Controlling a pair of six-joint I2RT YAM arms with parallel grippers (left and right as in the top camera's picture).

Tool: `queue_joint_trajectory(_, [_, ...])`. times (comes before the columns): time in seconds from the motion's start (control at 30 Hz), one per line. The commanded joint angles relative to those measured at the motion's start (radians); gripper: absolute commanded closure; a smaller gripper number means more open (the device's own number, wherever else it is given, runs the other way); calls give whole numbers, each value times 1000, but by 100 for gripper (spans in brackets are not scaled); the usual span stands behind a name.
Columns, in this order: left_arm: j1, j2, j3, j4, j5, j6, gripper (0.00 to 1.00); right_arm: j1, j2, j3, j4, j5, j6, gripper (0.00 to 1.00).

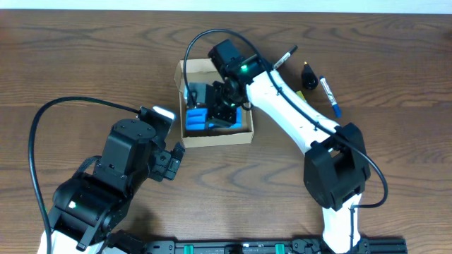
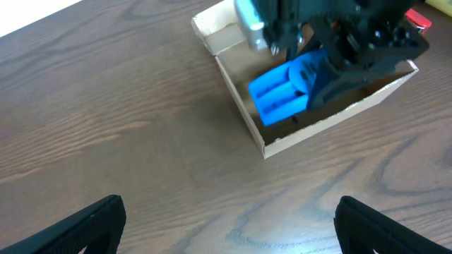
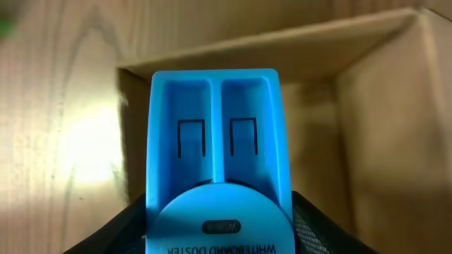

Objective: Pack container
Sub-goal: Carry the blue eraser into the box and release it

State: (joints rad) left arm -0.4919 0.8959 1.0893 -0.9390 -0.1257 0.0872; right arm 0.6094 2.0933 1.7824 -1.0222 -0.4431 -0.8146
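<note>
1. The box (image 1: 215,139) sits on the worktop (image 1: 85,63), near its middle and closer to the far edge than to the near one; its top is open and the lid flap cannot be made out
2. The right claw (image 1: 220,113) reaches down into the box from the right arm, which crosses over the box's right wall
3. This claw pinches a blue duster (image 2: 286,92); in the right wrist view the duster fills the space between the black fingers, its two moulded recesses pointing away from the camera toward the box's inner corner
4. In the left wrist view the duster is tilted, its free end low inside the box near the front wall and its held end higher under the claw
5. The grey thing above the box's left part is part of the right claw
6. The left claw (image 2: 229,226) is spread wide and holds nothing; it hangs over bare worktop, just off the box's near left corner and apart from it
7. Right of the box, toward the far edge, lie a black marker (image 1: 284,58), a small black piece (image 1: 309,76) and a blue-tipped marker (image 1: 329,95), all outside the box
</note>
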Motion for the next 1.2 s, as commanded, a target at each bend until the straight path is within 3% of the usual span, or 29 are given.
queue_joint_trajectory(0.0, [1,0,12,-3,7,18,5,26,23,-5,-3,-26,-13,58])
queue_joint_trajectory(0.33, [1,0,12,-3,7,18,5,34,39,-5,-4,-2,-13,57])
queue_joint_trajectory(0.53, [1,0,12,-3,7,18,5,34,39,-5,-14,-3,-13,30])
queue_joint_trajectory(0.67, [1,0,12,-3,7,18,5,34,39,-5,-21,-13,-12,23])
queue_joint_trajectory(0.93, [1,0,12,-3,7,18,5,31,4,18,-33,-59,22,24])
queue_joint_trajectory(1.17, [1,0,12,-3,7,18,5,-5,-161,52,-34,-26,49,27])
